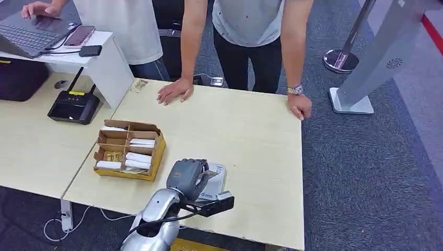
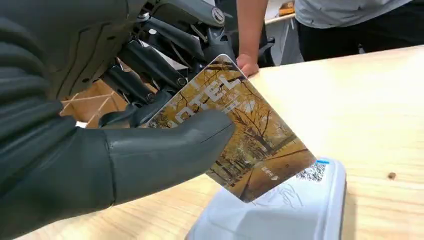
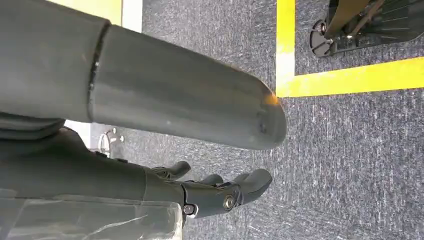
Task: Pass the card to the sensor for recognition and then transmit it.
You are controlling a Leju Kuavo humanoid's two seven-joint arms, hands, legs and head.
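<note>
My left hand (image 1: pixel 188 178) hovers over the white card sensor (image 1: pixel 213 184) near the table's front edge. In the left wrist view the hand (image 2: pixel 100 145) pinches a hotel card (image 2: pixel 240 135) with a golden autumn-tree print between thumb and fingers. The card is tilted, its lower corner just above the sensor (image 2: pixel 300 210), which shows a QR code. I cannot tell if they touch. My right hand (image 3: pixel 220 192) hangs over the grey carpet, fingers apart and holding nothing.
A cardboard box (image 1: pixel 128 149) with compartments of cards stands left of the sensor. Two people stand behind the table (image 1: pixel 251 136); one rests a hand (image 1: pixel 175 90) on its far edge and another hand (image 1: pixel 299 106) on its corner. A black router (image 1: pixel 74 106) and a laptop (image 1: pixel 26 34) lie at the left.
</note>
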